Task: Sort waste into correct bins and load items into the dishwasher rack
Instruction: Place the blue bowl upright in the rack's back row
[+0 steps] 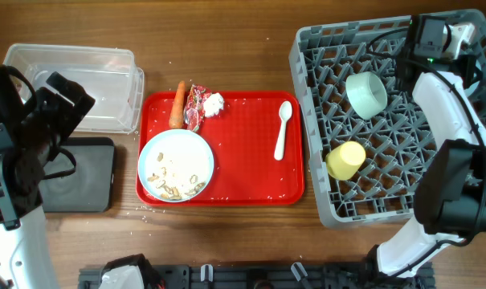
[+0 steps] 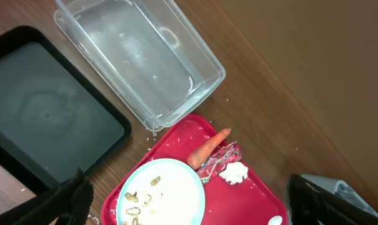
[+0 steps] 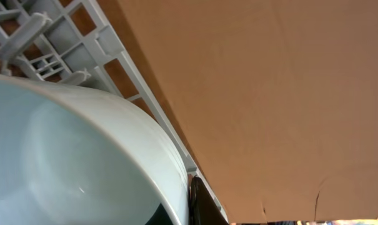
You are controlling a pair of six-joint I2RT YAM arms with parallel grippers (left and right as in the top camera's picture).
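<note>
**Pale blue bowl fills right wrist lens as waste waits on tray**

Pale blue bowl crowds the right wrist camera, and a pale green one lies on its side among the pegs of the dishwasher rack [image 1: 323, 201], with the yellow-green cup [image 1: 346, 160] tipped over nearer the front. One dark finger [image 3: 198, 201] of the right gripper [image 1: 403, 71] shows just outside the bowl's rim. You cannot tell whether that claw grips or stands clear.

On the red tray [image 1: 243, 160], nothing is sorted yet. The clear tub [image 2: 139, 56] and black tray [image 2: 45, 106] sit just off its left edge, both bare. Your left gripper [image 2: 189, 181] hangs above them with its jaws spread wide and nothing in them.

The pale blue plate [image 1: 182, 144] looks rigid and smooth. Take it by the rim and keep it level, since the beige scraps [image 1: 172, 186] lie loose on it. The white spoon [image 1: 282, 128] lies flat and alone, so pinching its thin handle will likely be fiddly.

The carrot [image 1: 177, 104] looks firm and tapered, so grip it mid-length. The red wrapper [image 1: 195, 106] presses against it on one side and against the tissue wad [image 1: 214, 103] on the other. Both look light and soft, so a careless pinch may lift two at once. The plate's rim sits close under the carrot's thick end, leaving little room for a finger.
</note>
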